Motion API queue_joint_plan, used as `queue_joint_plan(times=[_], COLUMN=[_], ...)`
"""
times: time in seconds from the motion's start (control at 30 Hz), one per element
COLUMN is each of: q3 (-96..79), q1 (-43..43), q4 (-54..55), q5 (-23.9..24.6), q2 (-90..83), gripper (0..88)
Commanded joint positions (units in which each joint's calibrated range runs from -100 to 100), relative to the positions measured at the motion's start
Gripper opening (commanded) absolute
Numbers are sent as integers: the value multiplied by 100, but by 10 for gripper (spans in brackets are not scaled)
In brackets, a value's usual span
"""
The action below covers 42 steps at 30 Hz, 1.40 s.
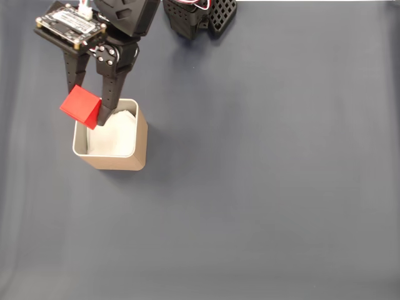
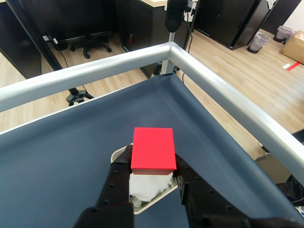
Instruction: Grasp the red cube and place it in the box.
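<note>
You have the cube (image 1: 81, 106) pinched between the jaws of the gripper (image 1: 92, 114), one finger (image 1: 111, 94) on each side. In the fixed view it hangs tilted over the box (image 1: 141, 134), above the rim's corner at about 10 o'clock. The wrist view shows the cube (image 2: 153, 149) above the white paper (image 2: 151, 185) lining the box. The box stands on the dark blue counter (image 1: 262, 187), toward 10 o'clock of the fixed view

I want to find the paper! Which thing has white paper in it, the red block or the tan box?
The tan box: it is open on top with white paper inside. The red cube is solid, held in the pincer.
</note>
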<state>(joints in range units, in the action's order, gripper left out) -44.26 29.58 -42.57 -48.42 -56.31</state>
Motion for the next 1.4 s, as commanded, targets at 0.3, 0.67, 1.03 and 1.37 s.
queue_joint_plan(times=[0.3, 0.67, 1.03, 1.37], q3=[-296, -925, -1317, -1453], q1=[-171, -128, -114, -93], q4=[51, 330, 748, 912], q5=[-39, -59, -44, -49], q2=[-544, -847, -795, -717], gripper=[83, 83, 84, 84])
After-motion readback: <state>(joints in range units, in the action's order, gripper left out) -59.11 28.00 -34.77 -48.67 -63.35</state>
